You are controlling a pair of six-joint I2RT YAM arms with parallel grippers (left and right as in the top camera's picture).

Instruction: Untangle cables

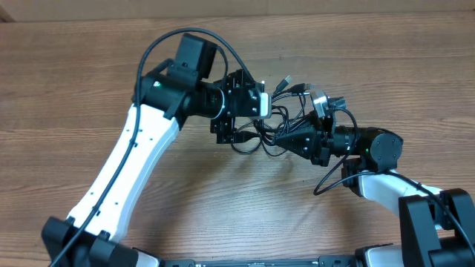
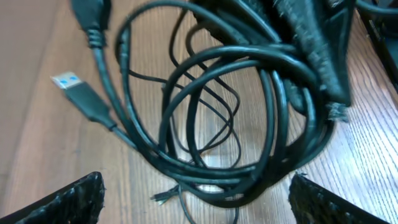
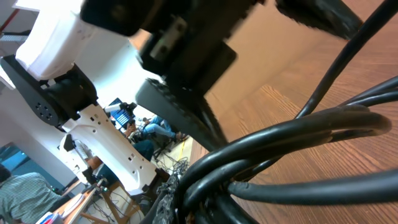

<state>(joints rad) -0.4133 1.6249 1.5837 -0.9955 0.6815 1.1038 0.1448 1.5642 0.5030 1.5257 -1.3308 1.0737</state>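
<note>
The cables [image 1: 278,119] hang as a bunch of thin black loops above the table's middle, with plug ends [image 1: 288,83] sticking out at the back. My left gripper [image 1: 247,122] hangs over the bunch's left side. In the left wrist view it [image 2: 196,205] is open wide, its fingertips [image 2: 74,199] straddling the lower loops [image 2: 217,180] without touching them. A blue-tongued USB plug [image 2: 69,82] is to the left. My right gripper [image 1: 280,139] is shut on several strands at the bunch's right side; close up, the strands [image 3: 292,134] run through its jaws [image 3: 205,193].
The wooden table [image 1: 223,200] extends all round the bunch. The left arm's white link [image 1: 122,167] crosses the left half, and the right arm's base [image 1: 434,215] stands at the front right. The right arm's own thicker cable [image 1: 330,178] loops beside it.
</note>
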